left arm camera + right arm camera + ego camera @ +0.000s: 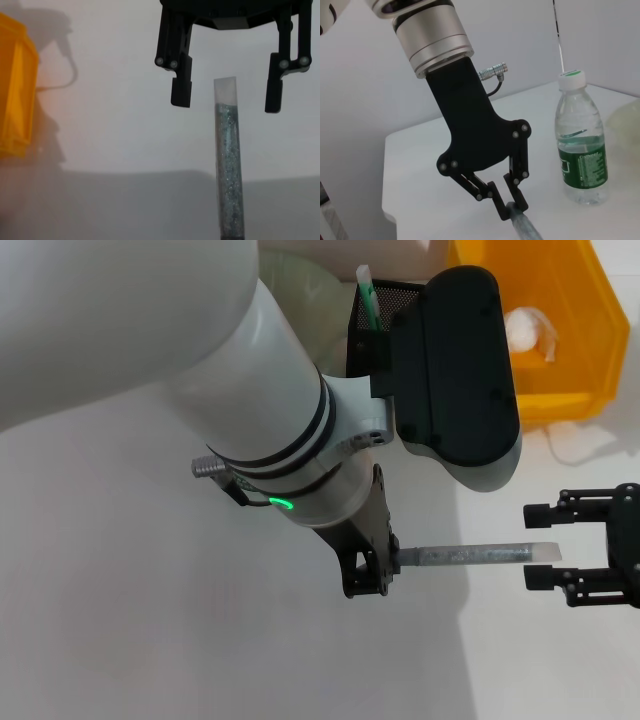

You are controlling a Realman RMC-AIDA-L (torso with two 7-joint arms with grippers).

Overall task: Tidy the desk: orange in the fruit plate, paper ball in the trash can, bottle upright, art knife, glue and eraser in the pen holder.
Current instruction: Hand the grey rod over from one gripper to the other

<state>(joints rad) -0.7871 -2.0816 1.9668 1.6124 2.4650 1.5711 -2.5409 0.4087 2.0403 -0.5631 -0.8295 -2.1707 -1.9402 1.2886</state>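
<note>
In the head view's lower centre, the left gripper (372,568) clenched one end of the glue (480,554), whose long axis lay level, its pale tip pointing at the right gripper (541,547) at the right edge, fingers spread on either side of the tip. Above, the left arm hid much of the pen holder (372,312), where the art knife (367,292) stood upright. Upper right sat the trash can (585,340). The bottle (579,150) stood upright on the desk (430,170); its green label's print was illegible.
</note>
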